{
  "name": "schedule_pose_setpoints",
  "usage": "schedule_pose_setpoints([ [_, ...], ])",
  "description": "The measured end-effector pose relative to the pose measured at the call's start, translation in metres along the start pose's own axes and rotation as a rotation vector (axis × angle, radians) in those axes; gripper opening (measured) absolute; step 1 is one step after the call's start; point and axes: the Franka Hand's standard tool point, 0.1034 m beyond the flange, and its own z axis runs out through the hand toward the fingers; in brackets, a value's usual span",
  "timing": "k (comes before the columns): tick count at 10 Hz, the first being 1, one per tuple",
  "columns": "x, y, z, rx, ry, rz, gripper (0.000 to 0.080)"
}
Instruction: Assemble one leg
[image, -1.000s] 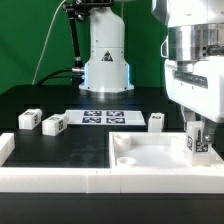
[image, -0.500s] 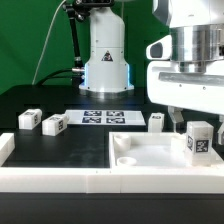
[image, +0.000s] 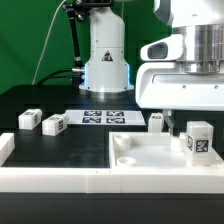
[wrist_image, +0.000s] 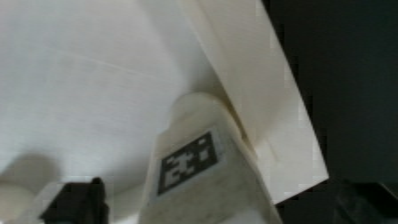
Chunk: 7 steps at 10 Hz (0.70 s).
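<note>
One leg (image: 199, 139) stands upright in the white panel (image: 150, 155), at its corner on the exterior view's right, tag facing out. The pincer (image: 177, 120) hangs just above, released. Three more legs (image: 53, 124) wait on the tabletop (image: 80, 145) beyond the panel.

backdrop: green wall (image: 30, 40) behind the scene, evenly lit
counter: black surface (image: 60, 145), matte
marker board: flat white board (image: 103, 117) lying on the counter, in front of the robot's base
</note>
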Motion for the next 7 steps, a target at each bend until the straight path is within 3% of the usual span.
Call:
schedule_pose_setpoints([
  [1,0.0004,0.0009,0.0001,-0.004,0.002,-0.080,0.0648],
  [2,0.0011,0.0025,0.0001,-0.009,0.003,-0.171,0.0526],
  [3,0.0011,0.0024,0.0001,-0.008,0.003,-0.152,0.0526],
  [5,0.0012,0.0026,0.0001,-0.009,0.003,-0.151,0.0288],
  [7,0.0013,0.0027,-0.0001,-0.008,0.004,-0.111,0.0289],
])
